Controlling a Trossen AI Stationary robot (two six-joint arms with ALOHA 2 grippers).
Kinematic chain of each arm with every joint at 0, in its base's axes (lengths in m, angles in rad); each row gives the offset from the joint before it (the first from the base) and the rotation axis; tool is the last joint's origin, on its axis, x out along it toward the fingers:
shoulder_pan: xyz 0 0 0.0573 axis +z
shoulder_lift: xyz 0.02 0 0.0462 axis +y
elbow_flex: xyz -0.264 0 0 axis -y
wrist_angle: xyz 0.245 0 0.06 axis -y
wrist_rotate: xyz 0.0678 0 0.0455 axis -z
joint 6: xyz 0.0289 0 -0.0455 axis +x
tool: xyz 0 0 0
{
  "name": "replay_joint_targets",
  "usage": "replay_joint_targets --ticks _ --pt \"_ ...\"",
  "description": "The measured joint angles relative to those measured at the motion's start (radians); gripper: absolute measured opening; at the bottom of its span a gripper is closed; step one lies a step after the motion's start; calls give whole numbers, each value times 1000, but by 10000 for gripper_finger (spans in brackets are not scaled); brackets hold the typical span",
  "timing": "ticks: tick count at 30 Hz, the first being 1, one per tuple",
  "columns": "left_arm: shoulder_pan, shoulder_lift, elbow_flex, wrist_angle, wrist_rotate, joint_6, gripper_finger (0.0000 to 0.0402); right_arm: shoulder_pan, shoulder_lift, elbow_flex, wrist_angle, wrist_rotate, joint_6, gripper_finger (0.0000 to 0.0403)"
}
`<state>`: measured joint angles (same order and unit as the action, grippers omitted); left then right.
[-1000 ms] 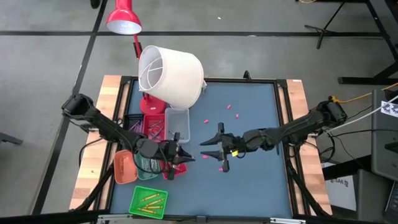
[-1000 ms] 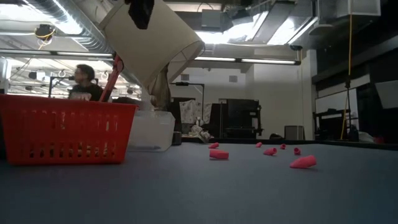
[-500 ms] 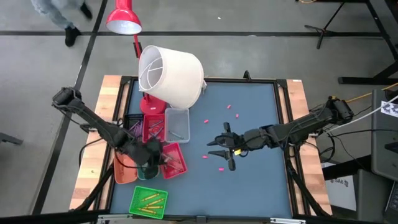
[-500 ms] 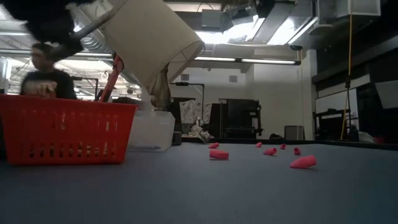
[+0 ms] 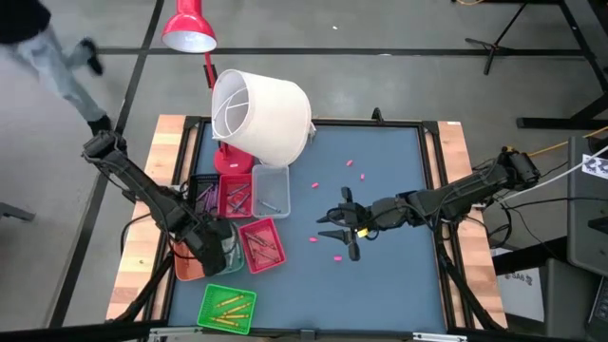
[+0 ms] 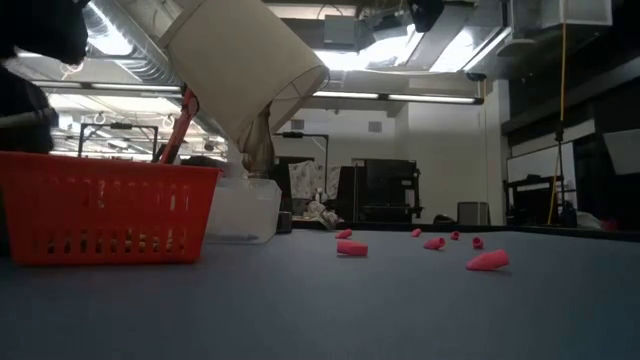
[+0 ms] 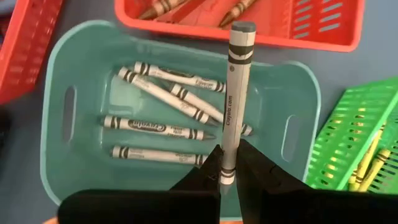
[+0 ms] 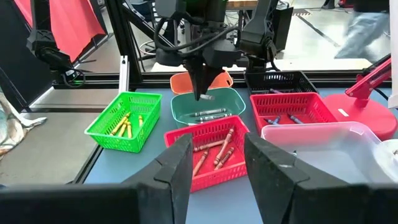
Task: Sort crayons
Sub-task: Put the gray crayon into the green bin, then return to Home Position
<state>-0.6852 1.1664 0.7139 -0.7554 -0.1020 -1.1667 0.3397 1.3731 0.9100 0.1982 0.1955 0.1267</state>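
My left gripper (image 5: 217, 249) is over the teal tray (image 7: 74, 149), shut on a grey crayon (image 7: 235, 93). Several more grey crayons (image 7: 155, 126) lie flat on that tray's floor. The right wrist view shows the same gripper (image 8: 202, 87) pointing down over the teal tray (image 8: 211, 106). Beside it stand a red tray (image 5: 264, 244) with reddish crayons, a green tray (image 5: 228, 306) with yellow ones and an orange tray (image 5: 187, 263). My right gripper (image 5: 347, 228) hovers open over the middle of the mat, holding nothing. My left gripper pinches the grey crayon's one end (image 7: 228, 163) between its two fingertips (image 7: 205, 175). The fingers come from above, pointing steeply down, and the crayon sticks out across them. It sits about level with the tips, clear of the tray and the crayons in it.
Small pink pieces (image 5: 334, 256) lie scattered on the blue mat, also low in front (image 6: 487, 261). A tipped white lampshade (image 5: 261, 114) and a red lamp (image 5: 190, 28) stand at the far left. A clear tray (image 5: 271, 190), another red tray (image 5: 236, 195) and a black one (image 5: 202, 190) stand behind.
My left gripper has gone from over the red tray toward the table's left edge, to above the teal tray, and has tipped and rolled until it points down, still shut on the grey crayon. My right gripper has drawn back a little toward the table's right edge.
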Motion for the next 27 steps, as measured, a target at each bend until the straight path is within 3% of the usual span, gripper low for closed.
replay_joint_targets --ticks 5,13,18,22,27 --pt "-11 0 0 -5 0 -25 17 0 0 0 0 0 0 143" --pt "-11 0 0 -15 -20 -61 71 0 0 0 0 0 0 143" --pt "-11 0 0 3 -67 -55 81 0 0 0 1 1 0 143" --pt "2 0 0 103 -170 -31 82 0 -9 0 1 1 0 143" --pt "46 -25 0 330 -273 168 68 0 -63 0 0 0 1 143"
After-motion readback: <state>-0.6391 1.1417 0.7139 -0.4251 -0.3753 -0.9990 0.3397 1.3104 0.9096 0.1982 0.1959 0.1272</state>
